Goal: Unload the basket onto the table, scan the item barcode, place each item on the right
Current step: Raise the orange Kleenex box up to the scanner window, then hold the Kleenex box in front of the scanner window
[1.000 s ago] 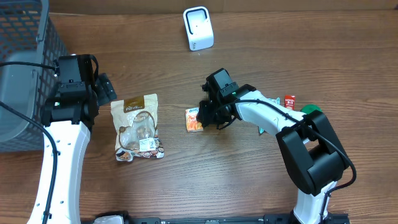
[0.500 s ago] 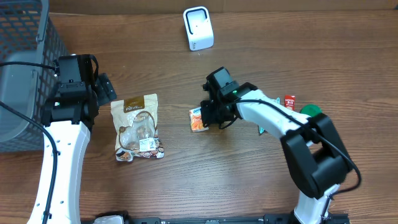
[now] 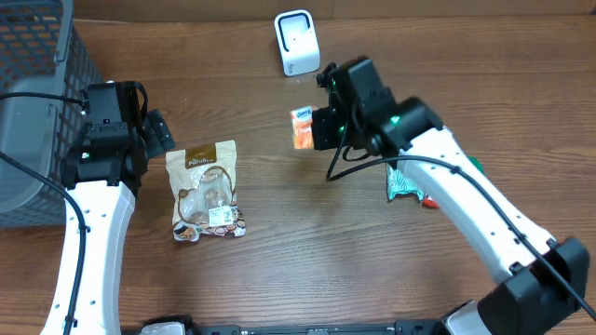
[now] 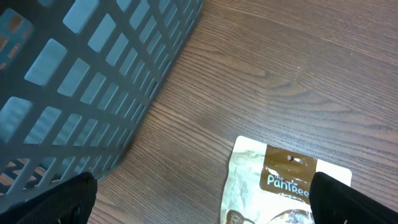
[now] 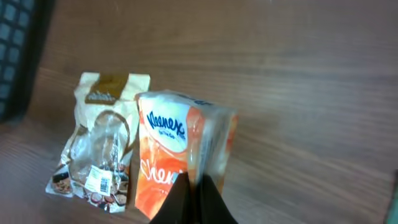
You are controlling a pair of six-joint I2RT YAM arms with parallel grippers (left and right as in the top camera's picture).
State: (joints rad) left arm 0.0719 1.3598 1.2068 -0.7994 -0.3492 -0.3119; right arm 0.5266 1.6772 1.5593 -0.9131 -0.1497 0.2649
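Up off the table (image 3: 279, 270) and heading for the scanner (image 3: 297, 42)! Pinched hard in the right gripper (image 5: 196, 186) by its lower end: the orange Kleenex pack (image 5: 180, 149), fingers clenched on the wrapper, printed front tilted up at the wrist camera. Held aloft in front of the white scanner, near it but not touching, presumably to swing one face toward the scanner's window. No barcode to be seen. Probably on the far side of the pack, hidden from every view. Gripped at one end, likely to leave the broad faces bare for reading.

Over on the left, nothing doing. Left gripper (image 3: 156, 133) spread fully wide, holding nothing, parked between the grey basket (image 3: 37, 56) and the snack pouch (image 3: 205, 191), well clear of the action. Lying flat on the wood, that pouch, perhaps waiting its turn.

Compared with a second ago: then down on the table near the middle, resting on the wood, right fingers only just closing round it. Half a second on, clamped but barely raised. Now hoisted clear and carried up toward the scanner, arm stretched out across the table. No change at the left arm, the pouch or the scanner.
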